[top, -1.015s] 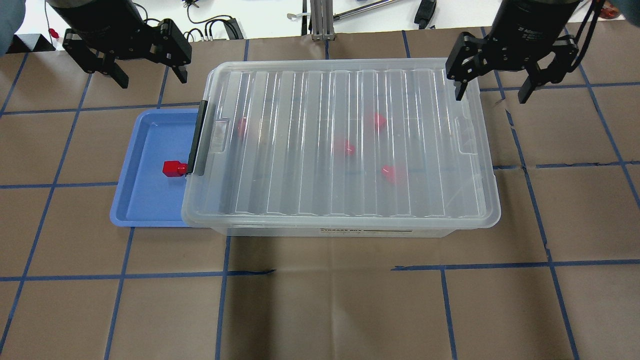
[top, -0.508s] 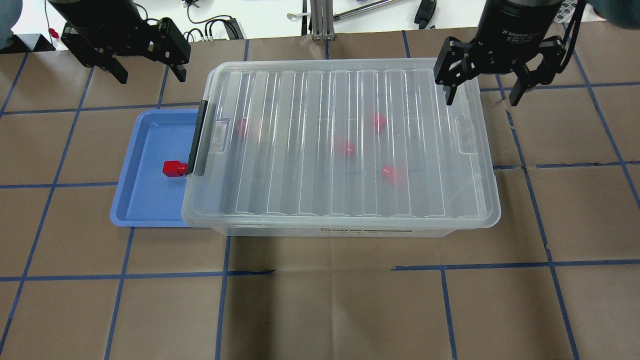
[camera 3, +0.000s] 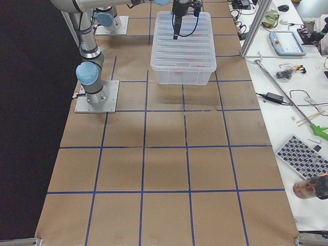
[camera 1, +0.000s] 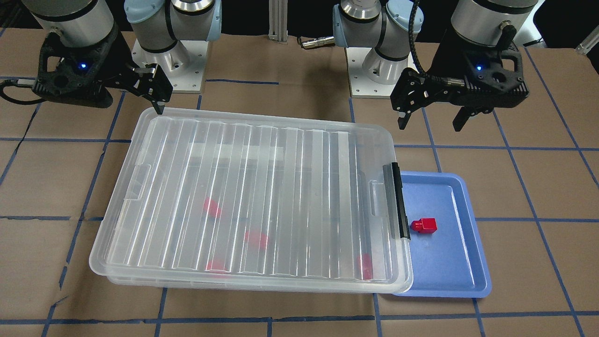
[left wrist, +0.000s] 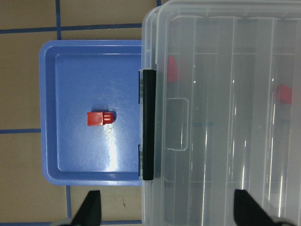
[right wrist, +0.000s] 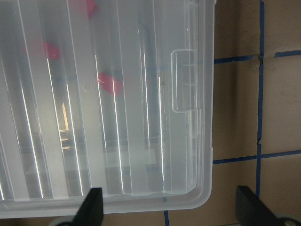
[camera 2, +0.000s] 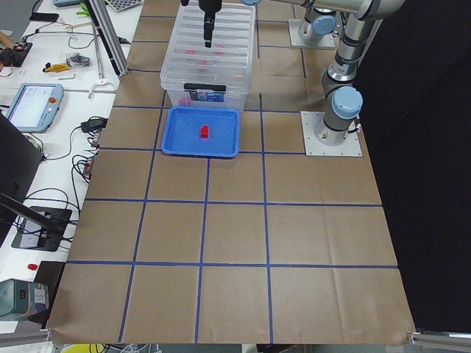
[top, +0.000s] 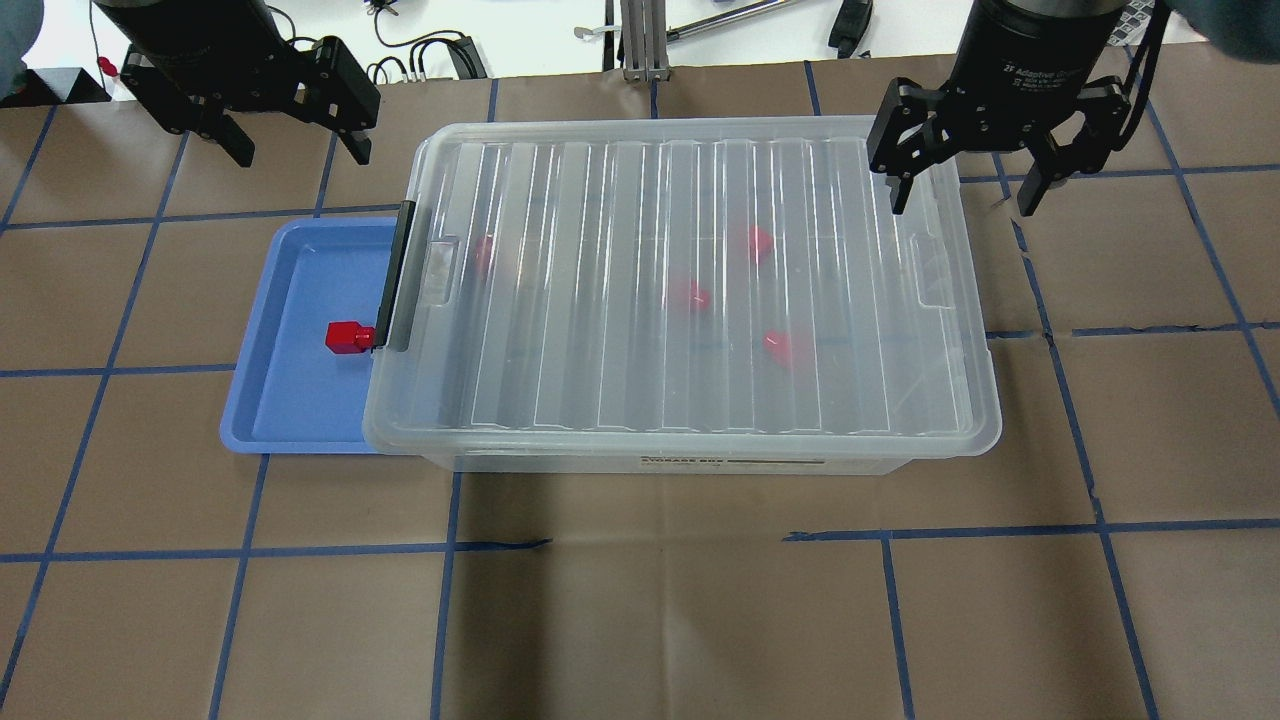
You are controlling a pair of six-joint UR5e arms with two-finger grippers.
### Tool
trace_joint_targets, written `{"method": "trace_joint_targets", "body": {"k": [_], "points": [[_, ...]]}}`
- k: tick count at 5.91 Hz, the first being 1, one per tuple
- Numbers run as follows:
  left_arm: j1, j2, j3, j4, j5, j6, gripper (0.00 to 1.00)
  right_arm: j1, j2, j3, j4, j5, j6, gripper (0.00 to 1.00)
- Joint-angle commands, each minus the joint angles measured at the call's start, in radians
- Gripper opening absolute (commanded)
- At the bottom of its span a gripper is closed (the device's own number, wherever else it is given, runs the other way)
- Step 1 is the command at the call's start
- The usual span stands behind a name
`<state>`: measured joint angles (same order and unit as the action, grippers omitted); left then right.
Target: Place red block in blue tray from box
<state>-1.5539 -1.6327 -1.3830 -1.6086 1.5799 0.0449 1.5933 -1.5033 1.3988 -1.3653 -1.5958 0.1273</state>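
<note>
One red block (top: 347, 337) lies on its side in the blue tray (top: 290, 400), next to the box's black latch (top: 393, 280); it also shows in the left wrist view (left wrist: 99, 118). The clear box (top: 600, 300) has its ribbed lid shut and overlaps the tray's right part. Several more red blocks (top: 757, 243) show blurred through the lid. My left gripper (top: 300, 155) is open and empty, high behind the tray. My right gripper (top: 962, 205) is open and empty, above the box's back right corner.
The brown table (top: 640, 600) has blue tape lines. Cables and tools lie on the white bench (top: 520, 35) beyond the far edge. The lid's right-end handle recess (right wrist: 184, 81) shows in the right wrist view.
My right gripper has moved a little left, over the box's right end. My left gripper has not moved. The blocks, tray and box have not moved.
</note>
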Motion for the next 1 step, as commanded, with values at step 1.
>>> {"method": "trace_joint_targets", "body": {"k": [1], "points": [[0.0,0.008,-0.01,-0.005,0.003,0.0,0.98,-0.001,-0.002,0.0,0.002,-0.001,0.0,1.0]]}}
